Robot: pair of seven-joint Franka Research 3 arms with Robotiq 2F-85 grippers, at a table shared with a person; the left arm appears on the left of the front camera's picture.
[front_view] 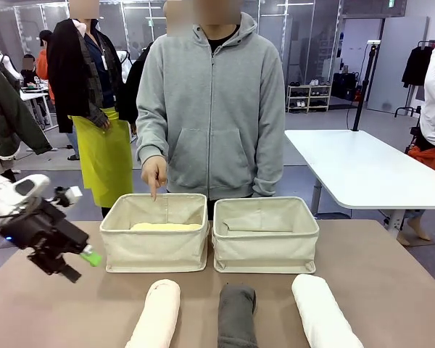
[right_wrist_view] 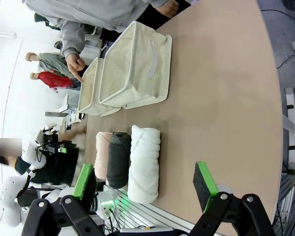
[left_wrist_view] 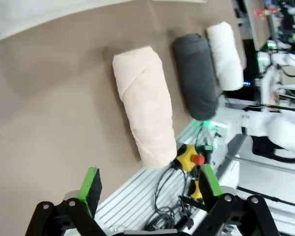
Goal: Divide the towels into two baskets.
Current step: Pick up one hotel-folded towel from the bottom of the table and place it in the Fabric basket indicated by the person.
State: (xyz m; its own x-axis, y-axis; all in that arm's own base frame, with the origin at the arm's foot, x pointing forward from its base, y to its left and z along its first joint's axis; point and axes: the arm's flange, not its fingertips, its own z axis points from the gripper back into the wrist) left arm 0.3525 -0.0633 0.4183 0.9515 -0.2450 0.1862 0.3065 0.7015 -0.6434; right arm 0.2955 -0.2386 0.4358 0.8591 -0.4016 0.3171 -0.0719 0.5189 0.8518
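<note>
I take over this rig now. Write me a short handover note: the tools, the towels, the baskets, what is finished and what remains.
Left tool: open, empty, above the left side of the table.
Right tool: open, empty, above the near edge.
Done: yellow towel lies in the left basket; the person's hand points into it.
Left to do: cream towel, grey towel and white towel lie in a row at the near edge; right basket looks empty.

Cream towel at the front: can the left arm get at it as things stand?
Likely yes. The left end effector is open above bare table left of the cream towel, with nothing between them.
</note>
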